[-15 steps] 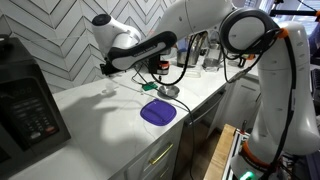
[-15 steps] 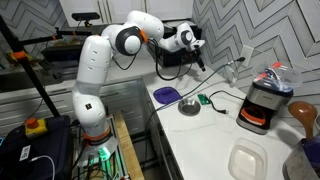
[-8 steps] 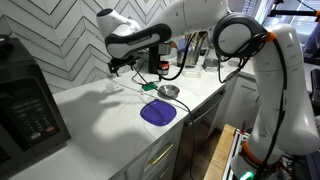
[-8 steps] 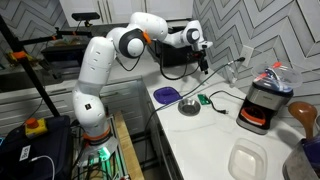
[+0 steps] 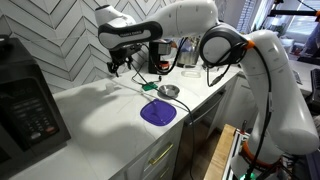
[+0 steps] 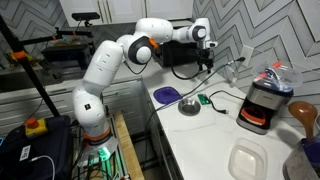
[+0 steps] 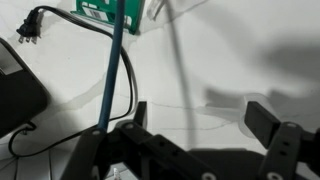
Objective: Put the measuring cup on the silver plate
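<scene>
Above the back of the white surface [image 5: 90,120], close to the herringbone-tiled wall, the gripper [image 5: 118,64] hangs at the end of a long white arm in an exterior view; it sits clear of the surface, which I judge to be an approach toward the measuring cup [image 5: 109,89], a faint pale speck just below it, too small to make out in detail; the silver plate [image 5: 169,91] lies well apart from the cup, toward the surface's front edge, with the larger purple plate [image 5: 158,113] just beside it; a small green object [image 5: 146,87] with trailing cables lies between the cup and the plates; a black appliance [image 5: 25,105] fills the near corner, away from that route.

From the opposite end, in an exterior view, the gripper [image 6: 207,64] hovers beside the wall; the measuring cup [image 6: 232,72] shows as a small clear shape near it, not touched; the silver plate [image 6: 190,108] rests near the edge, nothing visible on it, beside the purple plate [image 6: 166,95]; the green object [image 6: 205,99] and its cable lie between cup and plate, so a carry would likely need height; a dark jug appliance [image 6: 262,105] stands farther along.

From the wrist view, the gripper [image 7: 200,125] has its two dark fingers spread wide with nothing between them; a green board [image 7: 110,12] and a black plug [image 7: 30,25] lie on the surface beneath, and a blue cable hangs above it; I cannot tell whether the thin clear outline nearby is the cup.
</scene>
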`<state>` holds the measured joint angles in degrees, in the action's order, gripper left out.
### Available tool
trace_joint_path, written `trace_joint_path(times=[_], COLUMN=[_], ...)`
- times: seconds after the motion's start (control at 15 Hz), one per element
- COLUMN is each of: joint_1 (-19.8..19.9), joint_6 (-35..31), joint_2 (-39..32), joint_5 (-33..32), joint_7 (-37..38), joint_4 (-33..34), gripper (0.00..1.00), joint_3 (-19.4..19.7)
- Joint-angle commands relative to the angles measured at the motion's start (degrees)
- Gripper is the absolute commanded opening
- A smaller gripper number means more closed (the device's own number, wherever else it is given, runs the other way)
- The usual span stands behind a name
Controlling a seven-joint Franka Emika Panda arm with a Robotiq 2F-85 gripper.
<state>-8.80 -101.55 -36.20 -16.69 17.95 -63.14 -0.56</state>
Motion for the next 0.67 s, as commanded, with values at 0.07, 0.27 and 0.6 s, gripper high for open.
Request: trace_joint_path(times=[0.07, 0.27, 0.6], joint_1=[0.10, 1.19, 1.29], joint_6=[-0.71, -4.54, -7.41], joint_2=[-1.34, -3.36, -6.18], joint_5=[0.68, 3.84, 4.61], joint_7=[0.04, 0.17, 0.93], joint_4=[1.10, 1.83, 3.22], gripper=[1.00, 1.00, 1.00], joint_3=[-0.39, -1.88, -1.47])
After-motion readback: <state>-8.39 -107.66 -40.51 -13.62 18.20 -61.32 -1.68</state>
